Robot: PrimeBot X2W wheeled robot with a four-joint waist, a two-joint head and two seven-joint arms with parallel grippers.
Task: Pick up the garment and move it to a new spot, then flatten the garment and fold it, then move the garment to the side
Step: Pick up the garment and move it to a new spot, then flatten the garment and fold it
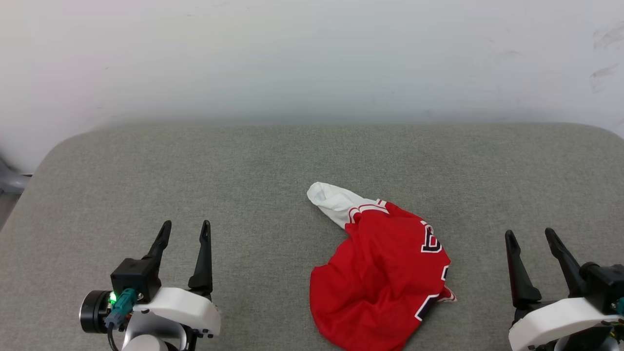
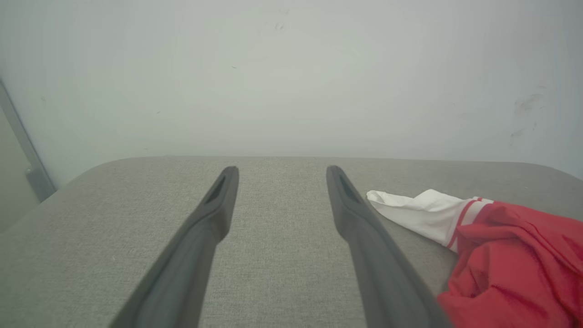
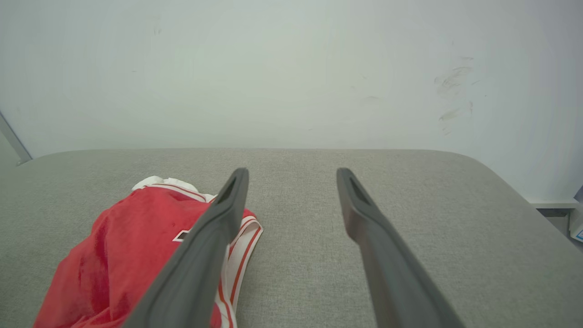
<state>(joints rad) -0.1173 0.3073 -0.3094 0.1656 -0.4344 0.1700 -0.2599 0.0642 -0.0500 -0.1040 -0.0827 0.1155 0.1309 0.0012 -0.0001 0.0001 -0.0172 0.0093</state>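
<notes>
I cannot read any words or numbers here. The garment lies crumpled to the left of my right gripper. Bits of black marks with white edges show on the side of it nearest that gripper. Folds hide most of each mark, so I cannot tell what they say.

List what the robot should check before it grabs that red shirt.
1. Left gripper open and empty: ok.
2. Right gripper open and empty: ok.
3. Jersey between the two grippers, touched by neither: ok.
4. Jersey flat enough to fold: not ok, it lies in a crumpled heap.
5. White sleeve sticking out, likely easy to pinch: ok.
6. Where the other sleeve lies: cannot tell.
</notes>
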